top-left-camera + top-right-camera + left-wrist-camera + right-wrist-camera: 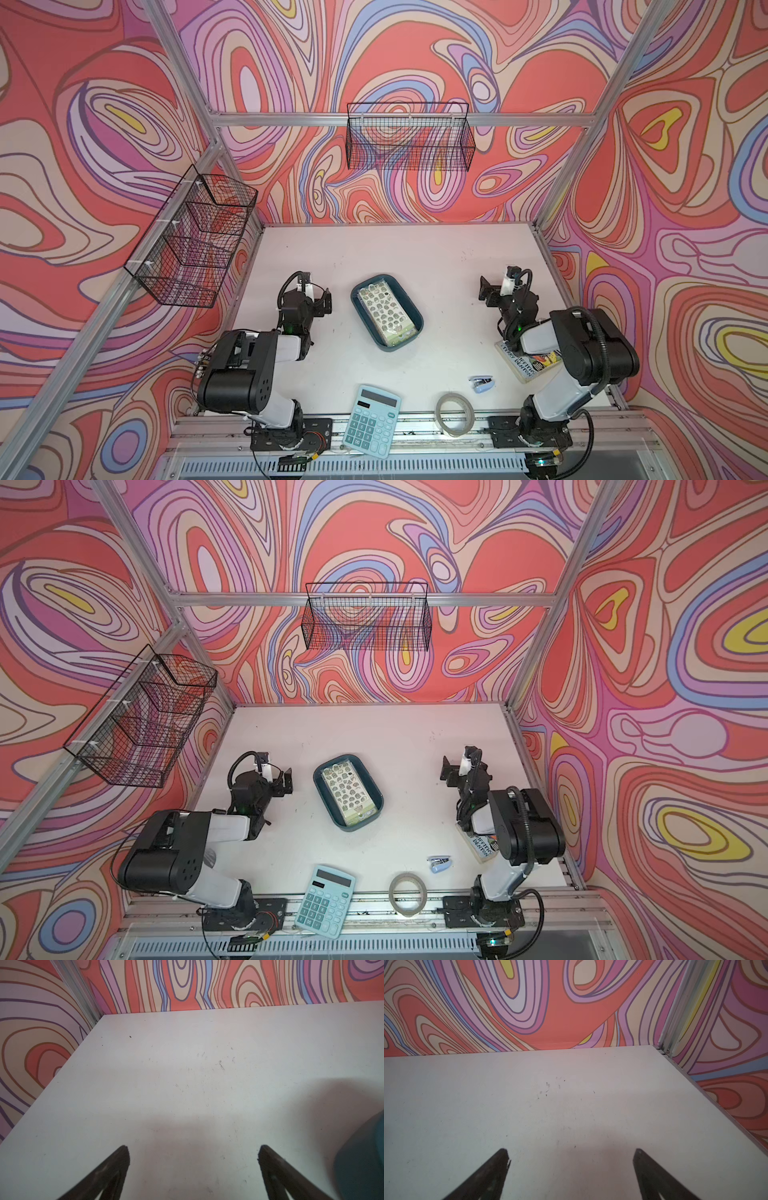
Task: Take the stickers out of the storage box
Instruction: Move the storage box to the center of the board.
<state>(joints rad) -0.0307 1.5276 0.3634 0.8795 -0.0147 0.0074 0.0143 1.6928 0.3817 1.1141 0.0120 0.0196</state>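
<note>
table [415,257] bare round storage box [417,322], calc [372,419], tape [457,432] at front

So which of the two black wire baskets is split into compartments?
The black wire basket on the side rail; wire dividers partition it, while the back-rail basket is one undivided trough.

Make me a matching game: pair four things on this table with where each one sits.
Things:
1 stickers
2 calculator
3 book
4 tape roll

Places:
A partly under the right arm
B between the calculator and the stapler
C inside the storage box
D turquoise, keys up, at the front edge

Pairs: 1-C, 2-D, 3-A, 4-B
</note>
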